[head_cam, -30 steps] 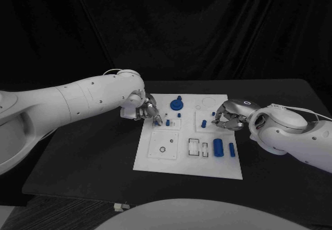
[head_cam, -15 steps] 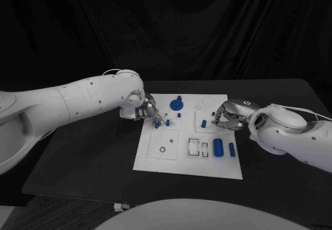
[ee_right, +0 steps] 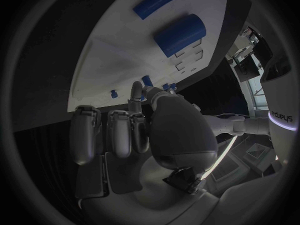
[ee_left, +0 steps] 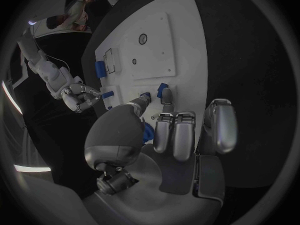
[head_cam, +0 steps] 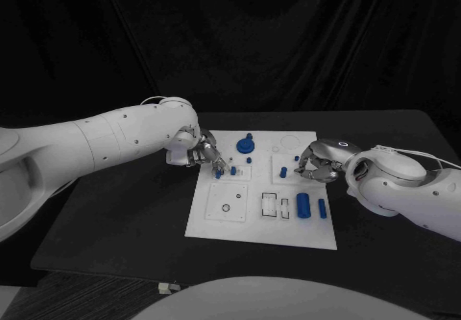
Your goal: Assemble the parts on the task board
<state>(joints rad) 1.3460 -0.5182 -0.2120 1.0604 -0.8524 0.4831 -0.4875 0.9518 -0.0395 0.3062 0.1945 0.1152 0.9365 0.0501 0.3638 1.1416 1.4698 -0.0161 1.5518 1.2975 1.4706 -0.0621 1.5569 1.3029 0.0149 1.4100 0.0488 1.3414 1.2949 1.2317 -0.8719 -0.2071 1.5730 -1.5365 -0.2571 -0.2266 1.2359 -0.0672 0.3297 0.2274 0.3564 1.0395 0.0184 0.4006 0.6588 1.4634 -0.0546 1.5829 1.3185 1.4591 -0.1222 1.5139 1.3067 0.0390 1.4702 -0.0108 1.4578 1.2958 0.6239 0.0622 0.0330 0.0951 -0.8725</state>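
A small blue peg (head_cam: pixel 218 175) was beside the left hand (head_cam: pixel 202 156) at the task board (head_cam: pixel 230 223)'s left edge. It was judged light, rigid and slippery, best gripped across its sides. The right hand (head_cam: pixel 315 166) was curled beside another blue part (head_cam: pixel 284 172) on the board; whether that part was held could not be told.

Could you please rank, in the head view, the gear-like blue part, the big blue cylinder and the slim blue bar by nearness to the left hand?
1. Gear-like blue part, at the board's far middle, just beside the left hand.
2. Big blue cylinder, nearer right.
3. Slim blue bar, outermost right.
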